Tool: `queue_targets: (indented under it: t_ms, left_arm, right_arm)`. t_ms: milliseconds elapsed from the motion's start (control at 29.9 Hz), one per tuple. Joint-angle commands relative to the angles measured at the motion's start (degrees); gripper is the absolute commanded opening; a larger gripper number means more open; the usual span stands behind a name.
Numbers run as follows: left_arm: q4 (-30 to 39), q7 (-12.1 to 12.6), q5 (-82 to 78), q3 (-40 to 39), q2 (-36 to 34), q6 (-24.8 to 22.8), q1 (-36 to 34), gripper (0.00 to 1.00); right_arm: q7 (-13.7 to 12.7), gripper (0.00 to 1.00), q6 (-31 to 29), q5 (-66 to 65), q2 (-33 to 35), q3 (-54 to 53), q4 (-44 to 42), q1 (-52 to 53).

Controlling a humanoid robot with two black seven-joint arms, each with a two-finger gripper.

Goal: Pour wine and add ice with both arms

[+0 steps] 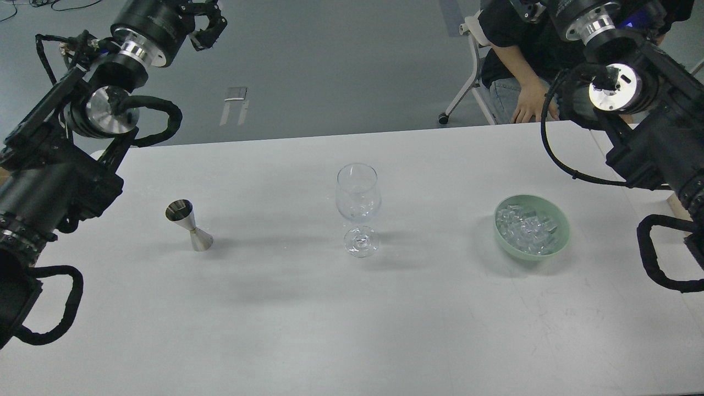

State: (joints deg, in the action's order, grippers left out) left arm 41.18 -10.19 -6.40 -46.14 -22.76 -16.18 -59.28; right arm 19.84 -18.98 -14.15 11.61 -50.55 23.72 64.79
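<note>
A clear stemmed glass point(357, 201) stands upright at the table's middle and looks empty. A steel jigger point(188, 225) stands to its left; I cannot see any wine in it. The ice point(527, 226) is a heap of clear cubes in a pale green bowl point(560, 237) to the right. My left gripper point(206, 27) is raised high over the floor beyond the table's far left; it is open and empty. My right arm point(632, 93) rises at the far right, and its gripper is cut off by the top edge.
A white table point(352, 319) bears the three things, well apart in a row. A seated person point(522, 66) on a wheeled chair point(467, 71) is behind the far right edge, a hand point(529, 104) close to my right arm. Grey floor lies beyond.
</note>
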Motion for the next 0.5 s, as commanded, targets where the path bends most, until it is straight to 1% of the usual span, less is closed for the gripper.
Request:
queue_targets:
  t_ms: [0,67,201,368,468]
  left_arm:
    - [-1.19,0.0,0.07,-0.09,-0.53,0.45,-0.31,0.98]
    - [-2.5,-0.09,-0.02,0.0,-1.15,1.5,-0.66,0.98]
    - [-2.77,0.43,-0.19,1.84,-1.15,1.33,-0.23,0.98]
    - [-3.12,0.44,-0.02,1.67,-1.32,1.77,-0.57,0.98]
    - [-4.0,0.87,0.07,1.41,-1.94,2.12,-0.84,0.98]
  right_arm:
    - [0.02,1.0,0.61,-0.26,0.08,0.36,0.09,-0.19]
    - [-0.06,1.0,0.61,-0.35,0.0,0.63,0.36,-0.27]
    - [-0.07,1.0,0.61,-0.26,0.08,1.42,0.97,-1.42]
    - [0.11,1.0,0.61,-0.44,0.08,1.68,0.27,-1.07]
    - [0.46,1.0,0.79,-0.44,-0.01,1.59,0.18,-0.8]
